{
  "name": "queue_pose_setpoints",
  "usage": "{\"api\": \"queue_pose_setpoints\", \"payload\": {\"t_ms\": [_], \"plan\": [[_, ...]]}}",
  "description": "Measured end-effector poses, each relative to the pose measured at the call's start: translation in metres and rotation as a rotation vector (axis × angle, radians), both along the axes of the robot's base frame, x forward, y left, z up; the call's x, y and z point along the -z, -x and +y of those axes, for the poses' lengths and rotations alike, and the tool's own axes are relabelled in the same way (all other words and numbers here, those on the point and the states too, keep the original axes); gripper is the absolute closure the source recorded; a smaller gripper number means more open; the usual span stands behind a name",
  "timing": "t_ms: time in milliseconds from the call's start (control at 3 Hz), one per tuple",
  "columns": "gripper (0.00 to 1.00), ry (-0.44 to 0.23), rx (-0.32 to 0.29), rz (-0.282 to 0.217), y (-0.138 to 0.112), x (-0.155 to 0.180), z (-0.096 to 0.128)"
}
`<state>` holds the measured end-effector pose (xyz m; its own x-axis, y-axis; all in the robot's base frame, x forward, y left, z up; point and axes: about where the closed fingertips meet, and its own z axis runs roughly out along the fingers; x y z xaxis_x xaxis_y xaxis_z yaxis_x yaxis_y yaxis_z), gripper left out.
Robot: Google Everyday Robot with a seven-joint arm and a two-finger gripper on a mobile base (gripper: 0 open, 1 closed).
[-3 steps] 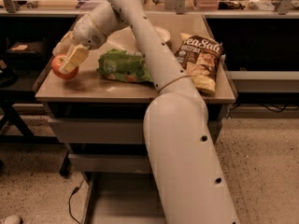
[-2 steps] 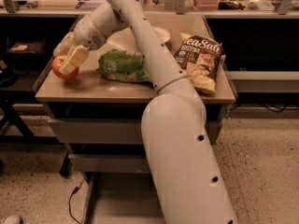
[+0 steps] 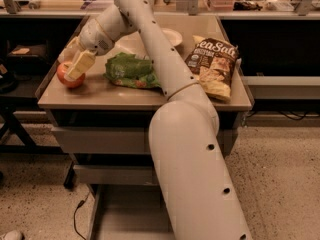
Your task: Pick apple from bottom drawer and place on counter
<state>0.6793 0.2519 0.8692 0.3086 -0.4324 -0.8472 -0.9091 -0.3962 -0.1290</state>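
Jaws are clamped narrow on the apple (image 3: 70, 79), the near pale finger (image 3: 81, 64) lying across its upper right side and the other tucked behind it. The gripper (image 3: 71, 69) sits low over the front-left corner of the counter (image 3: 115, 96), tilted down and to the left. The apple's underside looks to be touching the counter top, though the contact is hard to make out.

Tracing the arm (image 3: 150, 44): a short wrist angles up and right from the gripper, bends at the top of the view, then a long white link slants down across the counter to a thick lower segment filling the foreground.

On the counter, just right of the apple, a green bag (image 3: 131, 70) lies flat. Behind the arm is a pale plate (image 3: 172, 35), and on the right side lies a brown chip bag (image 3: 215, 66).

Below, two grey drawer fronts (image 3: 100, 140), and at the bottom the bottom drawer (image 3: 125, 219) stands pulled out. Speckled floor (image 3: 285, 174) lies to the right, and a cluttered bench (image 3: 260, 9) runs behind.
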Motion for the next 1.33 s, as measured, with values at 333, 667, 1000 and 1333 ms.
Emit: {"api": "queue_pose_setpoints", "payload": {"t_ms": [333,667,1000,1333], "plan": [[0.82,0.000,0.000,0.000,0.0000,0.0000,0.0000],[0.59,0.000,0.000,0.000,0.0000,0.0000,0.0000],[0.36,0.000,0.000,0.000,0.0000,0.0000,0.0000],[0.12,0.000,0.000,0.000,0.0000,0.0000,0.0000]]}}
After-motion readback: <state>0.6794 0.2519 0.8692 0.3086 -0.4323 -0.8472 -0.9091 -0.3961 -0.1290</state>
